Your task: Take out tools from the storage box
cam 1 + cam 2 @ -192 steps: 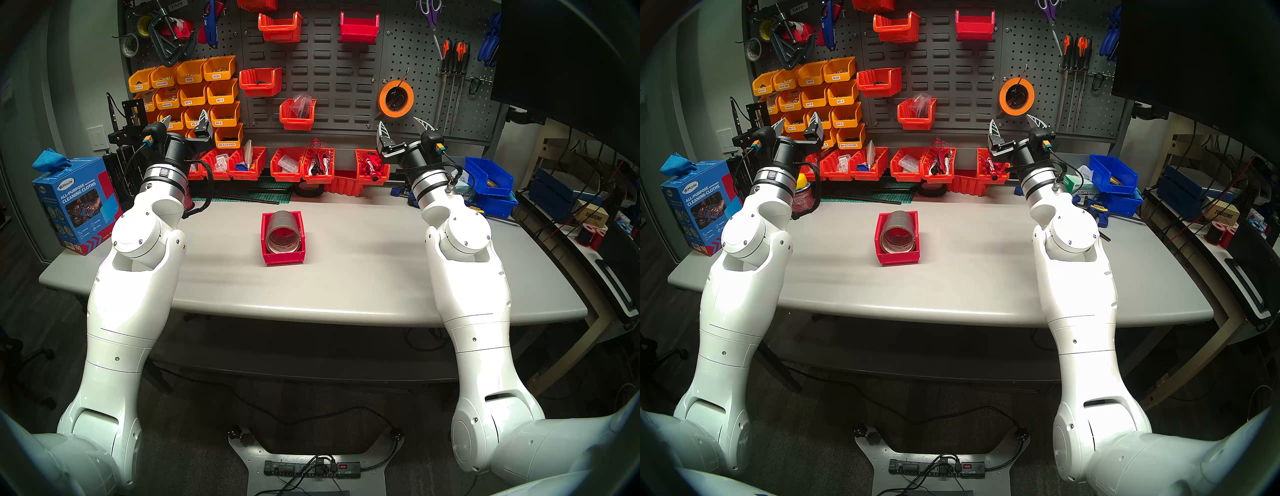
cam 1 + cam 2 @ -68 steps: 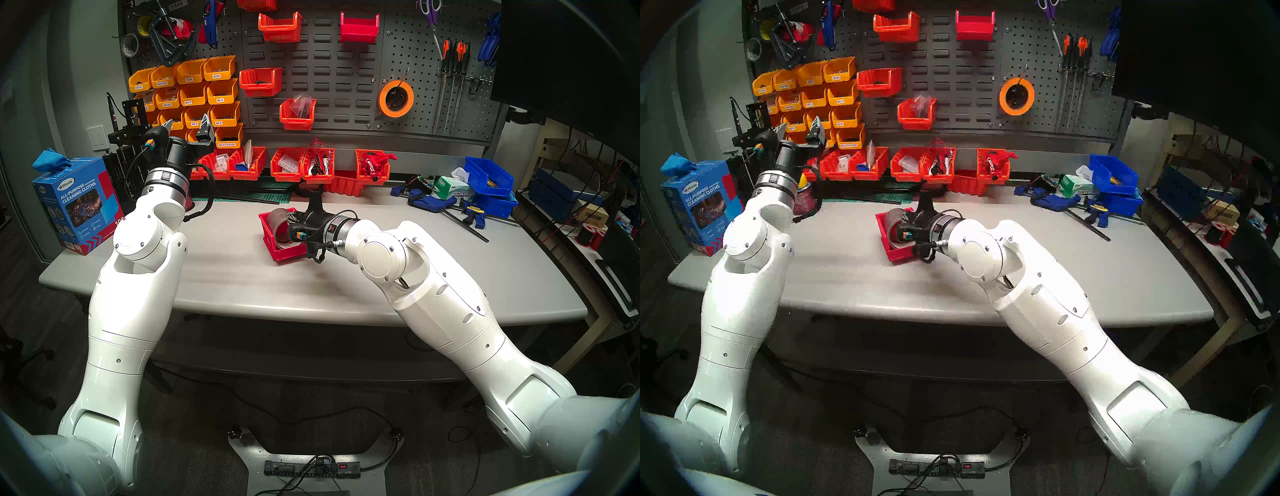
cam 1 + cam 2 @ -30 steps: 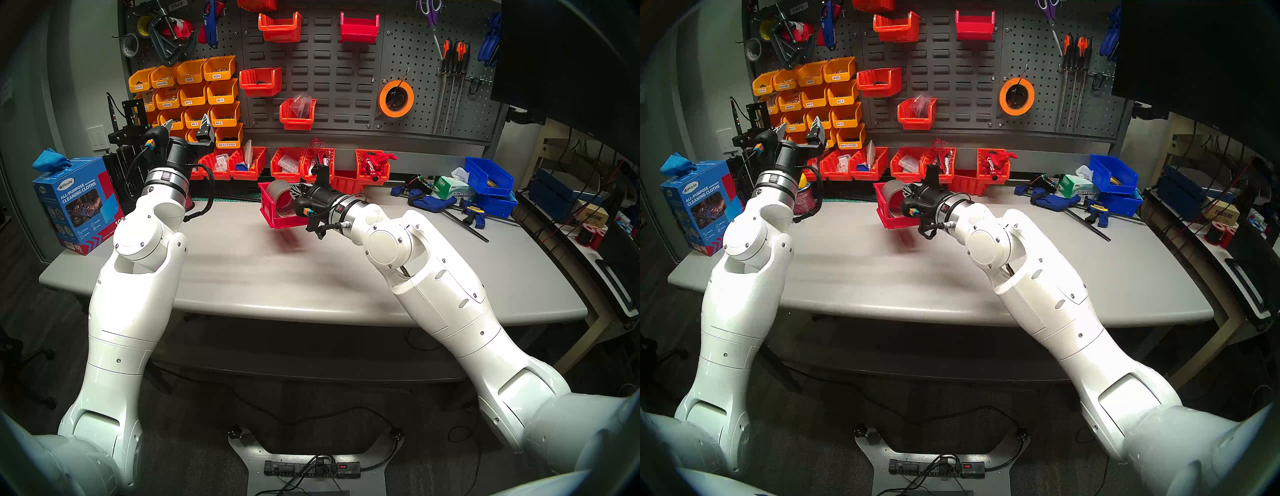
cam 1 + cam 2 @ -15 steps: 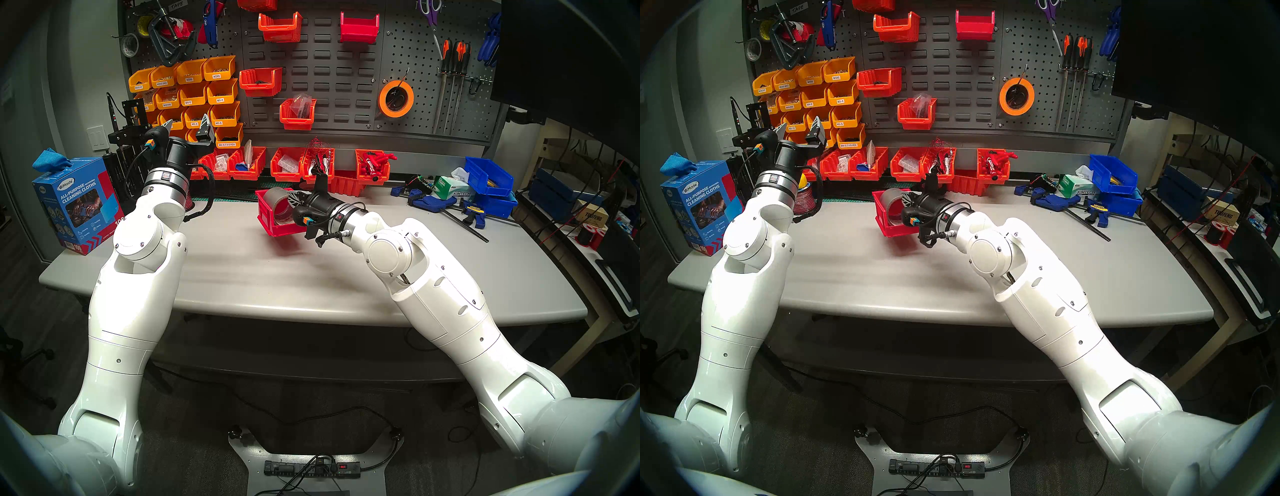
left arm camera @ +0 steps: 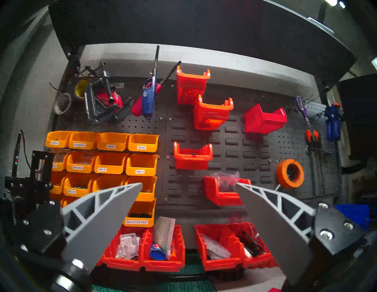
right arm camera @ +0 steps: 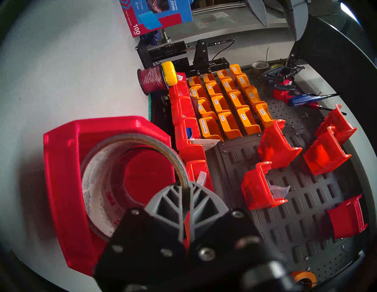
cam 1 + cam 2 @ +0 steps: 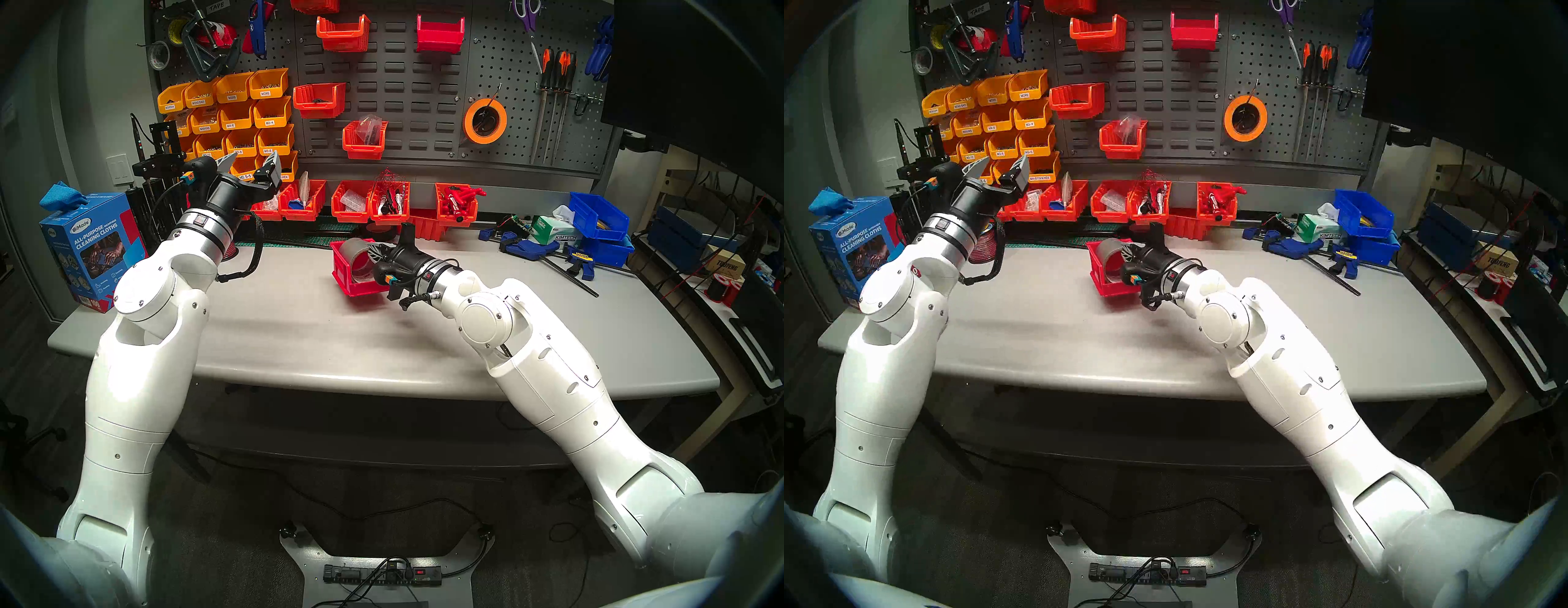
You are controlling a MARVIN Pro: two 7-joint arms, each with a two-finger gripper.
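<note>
Just behind, orange bins [image 7: 351, 206] in mid frame. Red storage box [image 7: 354, 278] tipped, tape roll [image 7: 358, 259] inside, pinched tight by right gripper [image 6: 186, 190]; left gripper [image 7: 250, 163] spread wide, upper left.

Place: workshop, an electronics and hardware bench
Wall: dark pegboard [image 7: 424, 106] with louvred panel behind the surface [image 7: 297, 339]
Small parts: yellow bins [image 7: 237, 114] in rows, labelled with screw sizes such as M3-4 and M4-0.7 X 6 HEX
Loose stock: orange-red parts bins [image 7: 352, 201] hung on the wall and lined along the back edge
Hand tools: screwdrivers [image 7: 555, 72], purple scissors [image 7: 526, 12], C-clamp [image 7: 203, 51], orange tape roll [image 7: 485, 121] on hooks
On the surface: blue bar clamps [image 7: 522, 246], green cutting mat [image 7: 339, 237], box of cleaning cloths [image 7: 93, 250]
</note>
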